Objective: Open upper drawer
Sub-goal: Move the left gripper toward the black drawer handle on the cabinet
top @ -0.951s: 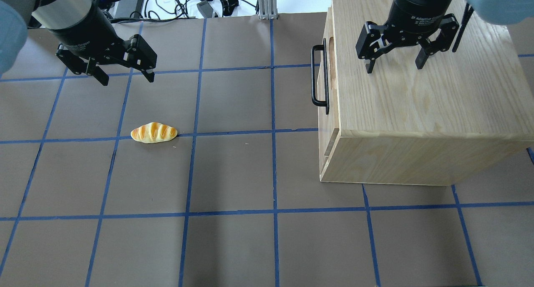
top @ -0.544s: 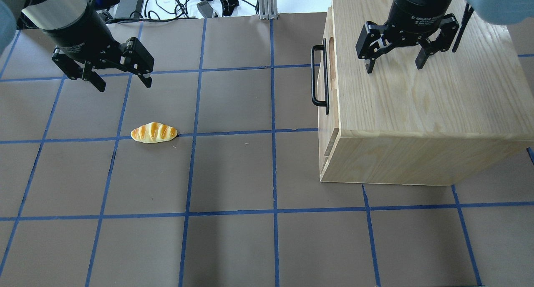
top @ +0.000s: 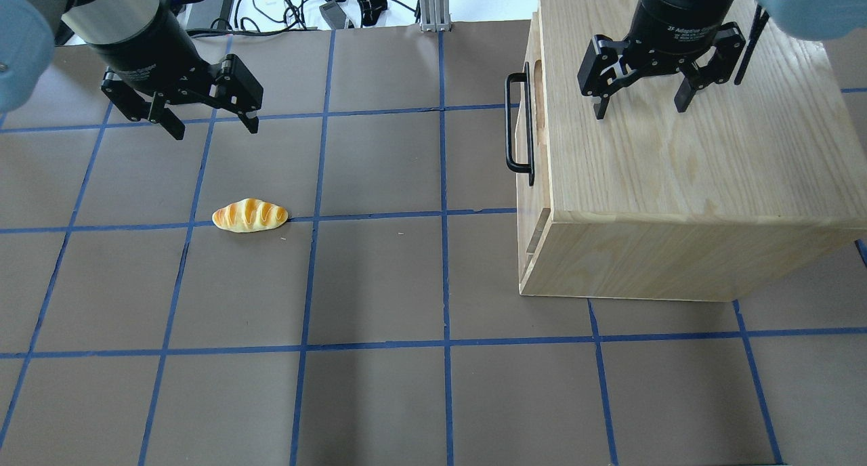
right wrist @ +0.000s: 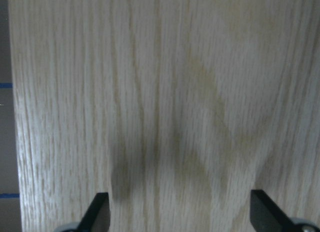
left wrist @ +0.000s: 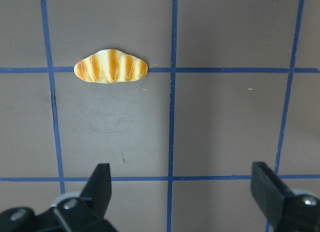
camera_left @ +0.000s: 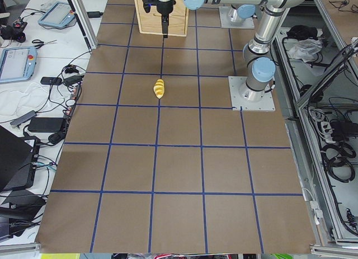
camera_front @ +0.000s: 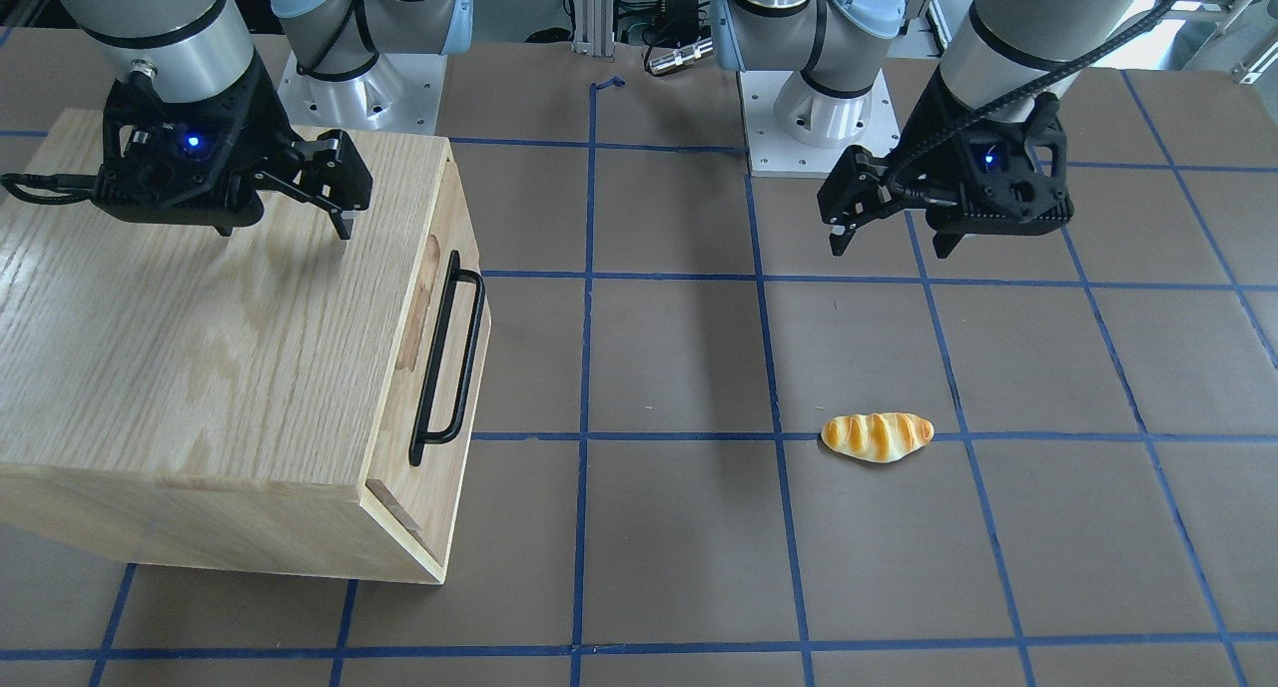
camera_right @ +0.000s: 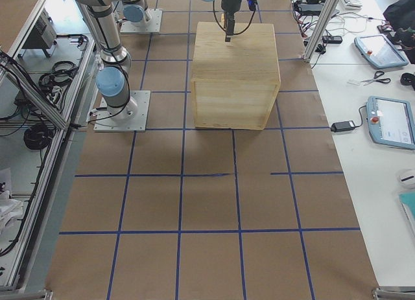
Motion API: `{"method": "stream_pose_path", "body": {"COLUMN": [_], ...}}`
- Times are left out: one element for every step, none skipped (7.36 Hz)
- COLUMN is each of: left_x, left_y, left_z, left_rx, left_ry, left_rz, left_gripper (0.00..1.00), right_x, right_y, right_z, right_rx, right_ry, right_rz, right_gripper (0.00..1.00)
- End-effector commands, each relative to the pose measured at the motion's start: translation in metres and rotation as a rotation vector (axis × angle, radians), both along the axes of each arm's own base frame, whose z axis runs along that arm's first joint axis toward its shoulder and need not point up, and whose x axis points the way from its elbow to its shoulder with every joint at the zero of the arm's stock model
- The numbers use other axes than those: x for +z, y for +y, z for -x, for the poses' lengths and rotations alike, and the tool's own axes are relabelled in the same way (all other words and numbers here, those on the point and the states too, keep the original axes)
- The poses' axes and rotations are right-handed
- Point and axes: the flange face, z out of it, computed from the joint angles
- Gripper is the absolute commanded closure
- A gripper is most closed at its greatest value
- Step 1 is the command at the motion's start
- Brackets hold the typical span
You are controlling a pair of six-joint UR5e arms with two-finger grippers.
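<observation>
The upper drawer [top: 538,141] is the top front panel of a light-wood cabinet [top: 677,147], with a long black bar handle [top: 510,127] and an oval cutout. It looks pushed in, also in the front-facing view [camera_front: 399,407]. My right gripper [top: 640,110] is open and empty above the cabinet top, behind the handle. It also shows from the front [camera_front: 285,230] and in its wrist view [right wrist: 180,212]. My left gripper [top: 215,129] is open and empty over the far-left table, well apart from the drawer [camera_front: 889,250].
A toy bread roll [top: 250,216] lies on the brown table left of centre, in front of the left gripper [left wrist: 182,184], and shows in its wrist view [left wrist: 111,66]. Cables and boxes lie beyond the far table edge [top: 305,5].
My left gripper has shifted a little to the right and slightly away from the bread roll. The right gripper, cabinet and drawer have not moved.
</observation>
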Motion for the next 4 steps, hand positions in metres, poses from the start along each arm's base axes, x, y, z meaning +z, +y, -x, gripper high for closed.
{"method": "stream_pose_path", "body": {"left_x": [-0.004,-0.006,-0.014,-0.022], "left_y": [-0.008,-0.011,-0.015,-0.016], "left_z": [0.017,0.043,0.066,0.09], "left_rx": [0.038,0.01,0.046,0.028], "left_ry": [0.033,0.067,0.084,0.088], "left_rz": [0.032,0.062,0.07,0.081], "left_gripper": [0.0,0.0,0.0,0.0], "right_x": [0.0,0.0,0.0,0.0], "right_y": [0.0,0.0,0.0,0.0], "right_z": [0.0,0.0,0.0,0.0], "right_rx": [-0.001,0.0,0.0,-0.001], "right_ry": [0.0,0.0,0.0,0.0], "right_rz": [0.0,0.0,0.0,0.0], "right_gripper": [0.0,0.0,0.0,0.0]}}
